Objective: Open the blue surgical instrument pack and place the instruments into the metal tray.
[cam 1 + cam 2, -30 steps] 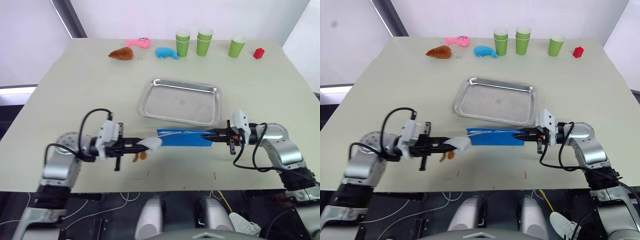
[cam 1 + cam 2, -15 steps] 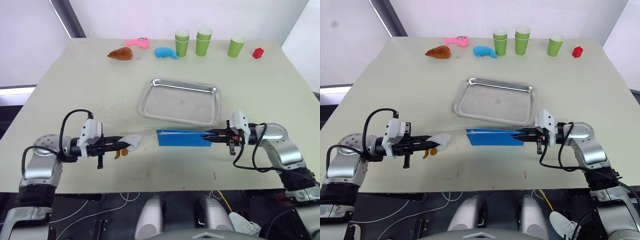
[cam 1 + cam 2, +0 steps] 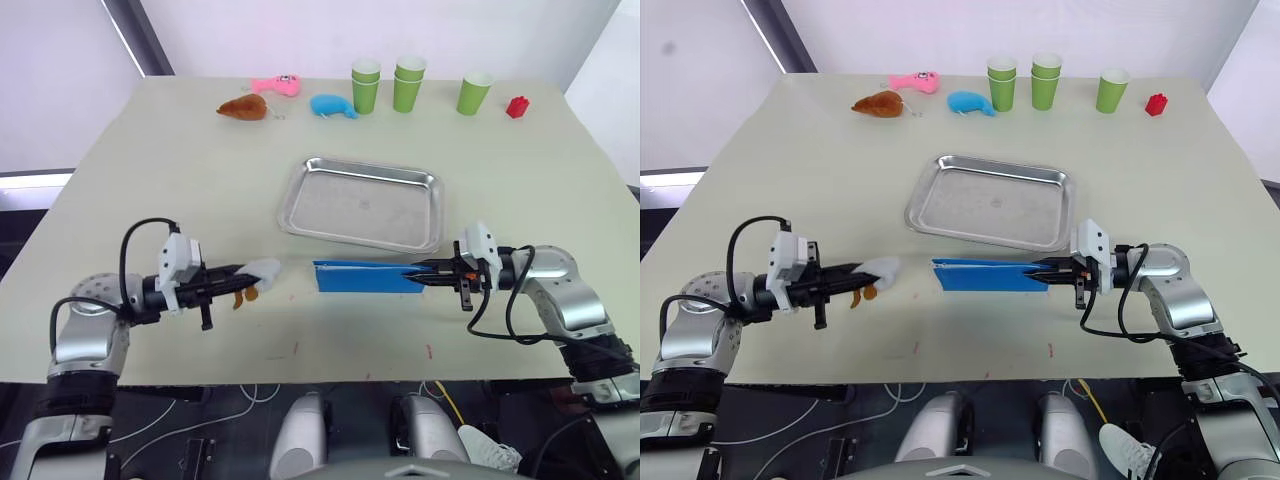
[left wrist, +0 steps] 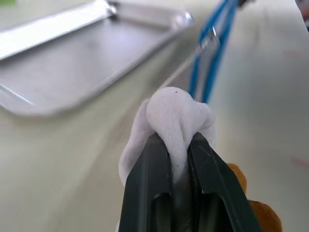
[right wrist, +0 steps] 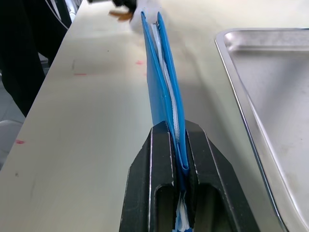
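The blue pack (image 3: 365,277) is held on edge just above the counter (image 3: 150,170), in front of the metal tray (image 3: 362,202) and close beside its near rim. Its right end is clamped between the jaws of the right gripper (image 3: 428,270), with the pale lining seen between the two blue sides. The jaws of the left gripper (image 3: 243,275) are clenched on a wad of white cloth (image 4: 176,118), apart from the pack's left end. Something orange-brown (image 3: 243,293) is seen under the wad. The tray is seen empty.
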`<action>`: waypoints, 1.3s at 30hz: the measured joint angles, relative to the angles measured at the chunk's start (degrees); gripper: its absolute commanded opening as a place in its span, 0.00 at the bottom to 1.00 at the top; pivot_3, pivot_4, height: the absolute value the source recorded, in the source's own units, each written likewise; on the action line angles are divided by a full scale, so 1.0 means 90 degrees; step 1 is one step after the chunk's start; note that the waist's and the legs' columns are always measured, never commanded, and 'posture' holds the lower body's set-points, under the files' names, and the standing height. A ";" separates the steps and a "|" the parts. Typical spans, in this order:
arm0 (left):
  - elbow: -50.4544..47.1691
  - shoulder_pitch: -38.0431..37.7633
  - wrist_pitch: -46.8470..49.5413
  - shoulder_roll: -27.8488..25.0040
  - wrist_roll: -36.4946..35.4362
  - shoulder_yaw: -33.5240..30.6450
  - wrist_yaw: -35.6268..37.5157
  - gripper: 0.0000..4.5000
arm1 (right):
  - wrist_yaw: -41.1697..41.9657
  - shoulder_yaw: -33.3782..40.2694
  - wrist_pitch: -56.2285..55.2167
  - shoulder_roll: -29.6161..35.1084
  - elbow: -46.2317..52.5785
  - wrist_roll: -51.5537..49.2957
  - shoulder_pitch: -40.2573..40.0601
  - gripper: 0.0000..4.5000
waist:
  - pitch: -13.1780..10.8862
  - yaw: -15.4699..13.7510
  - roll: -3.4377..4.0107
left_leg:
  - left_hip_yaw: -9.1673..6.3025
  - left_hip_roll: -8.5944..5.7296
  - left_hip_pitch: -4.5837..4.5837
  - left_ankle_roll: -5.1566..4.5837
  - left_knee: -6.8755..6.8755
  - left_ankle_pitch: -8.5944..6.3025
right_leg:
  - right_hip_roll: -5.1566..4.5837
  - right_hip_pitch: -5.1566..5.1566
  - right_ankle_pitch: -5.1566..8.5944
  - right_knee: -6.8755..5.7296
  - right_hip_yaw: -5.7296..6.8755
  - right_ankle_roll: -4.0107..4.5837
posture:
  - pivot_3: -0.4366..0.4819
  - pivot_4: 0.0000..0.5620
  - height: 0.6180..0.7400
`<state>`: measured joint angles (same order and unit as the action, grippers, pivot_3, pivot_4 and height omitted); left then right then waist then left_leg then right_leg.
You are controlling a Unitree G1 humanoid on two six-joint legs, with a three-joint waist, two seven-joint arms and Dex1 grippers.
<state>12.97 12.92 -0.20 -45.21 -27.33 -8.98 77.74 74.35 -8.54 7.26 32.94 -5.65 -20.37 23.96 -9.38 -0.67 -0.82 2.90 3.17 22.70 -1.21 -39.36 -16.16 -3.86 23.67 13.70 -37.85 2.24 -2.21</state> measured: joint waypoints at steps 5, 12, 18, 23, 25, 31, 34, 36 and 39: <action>-0.0347 0.0315 0.0192 0.0204 -0.0250 -0.0200 -0.0327 0.00 | -0.0004 -0.0004 0.0092 -0.0001 -0.0013 -0.0003 0.0037 0.00 | 0.0000 0.0002 0.0000 | 0.0000 0.0000 0.0000 0.0000 0.0000 0.0000 | 0.0000 0.0000 0.0000 0.0000 0.0000 0.0000 | 0.48 0.27 1.00; -0.0630 0.0327 0.0455 0.0254 -0.0462 -0.0279 -0.0518 0.00 | -0.0032 -0.0054 0.0331 -0.0015 -0.0055 -0.0008 0.0174 0.00 | 0.0000 0.0022 0.0000 | 0.0001 0.0000 0.0000 0.0000 0.0001 0.0000 | 0.0000 0.0000 0.0000 0.0002 0.0000 0.0000 | 0.48 0.27 1.00; -0.0639 -0.0010 0.0506 0.0229 -0.0484 -0.0482 -0.0487 0.00 | -0.0070 -0.0054 0.0416 -0.0008 -0.0047 -0.0015 0.0183 0.00 | 0.0000 0.0017 0.0000 | 0.0000 0.0000 -0.0001 0.0000 0.0000 0.0000 | 0.0000 0.0000 0.0000 0.0000 0.0000 0.0000 | 0.48 0.27 1.00; -0.0672 -0.0530 0.0521 0.0254 -0.0502 -0.0717 -0.0516 0.00 | -0.0075 -0.0074 0.0430 -0.0010 -0.0025 -0.0023 0.0180 0.00 | 0.0000 0.0034 0.0000 | 0.0001 0.0001 -0.0002 0.0001 0.0001 0.0000 | 0.0000 0.0000 0.0000 0.0001 0.0000 0.0000 | 0.48 0.27 1.00; -0.0669 -0.0742 0.0510 0.0289 -0.0513 -0.0828 -0.0558 0.00 | -0.0074 -0.0069 0.0449 -0.0005 -0.0020 -0.0024 0.0177 0.00 | 0.0000 0.0029 0.0000 | 0.0000 0.0002 -0.0001 0.0001 0.0001 0.0000 | 0.0000 0.0000 0.0000 0.0002 0.0000 0.0000 | 0.48 0.27 1.00; -0.0874 -0.1083 0.0508 0.0332 -0.0610 -0.0991 -0.0617 0.00 | -0.0058 -0.0127 0.0445 -0.0014 -0.0082 -0.0023 0.0240 0.00 | 0.0000 0.0046 0.0000 | 0.0000 0.0003 -0.0007 0.0001 0.0001 0.0000 | 0.0000 -0.0001 0.0000 -0.0002 0.0000 0.0001 | 0.48 0.27 1.00; -0.0871 -0.1251 0.0440 0.0330 -0.0509 -0.0979 -0.0615 0.00 | -0.0051 -0.0134 0.0439 -0.0017 -0.0128 -0.0023 0.0272 0.00 | 0.0001 0.0053 -0.0001 | 0.0000 0.0003 -0.0006 0.0001 0.0001 0.0000 | 0.0000 -0.0001 0.0000 -0.0001 -0.0001 0.0001 | 0.48 0.27 1.00; -0.0810 -0.1315 0.0296 0.0273 -0.0301 -0.0905 -0.0603 0.00 | -0.0048 -0.0152 0.0429 -0.0022 -0.0144 -0.0023 0.0291 0.00 | 0.0000 0.0057 0.0000 | 0.0001 0.0002 -0.0007 0.0001 0.0001 0.0000 | 0.0000 -0.0001 0.0000 -0.0001 -0.0001 0.0001 | 0.48 0.27 1.00; -0.0498 -0.1347 -0.0047 0.0189 0.0155 -0.0626 -0.0589 0.00 | -0.0047 -0.0193 0.0415 -0.0032 -0.0163 -0.0023 0.0314 0.00 | 0.0002 0.0082 0.0000 | 0.0002 0.0003 -0.0009 0.0001 0.0001 0.0000 | 0.0000 -0.0002 0.0000 -0.0002 -0.0001 0.0001 | 0.48 0.27 1.00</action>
<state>8.48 0.80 -0.63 -43.51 -25.93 -14.61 72.43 73.92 -10.28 10.99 32.65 -7.11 -20.58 26.78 -9.36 0.07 -0.83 2.91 3.19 22.61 -1.20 -39.35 -16.15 -3.86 23.65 13.70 -37.87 2.23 -2.20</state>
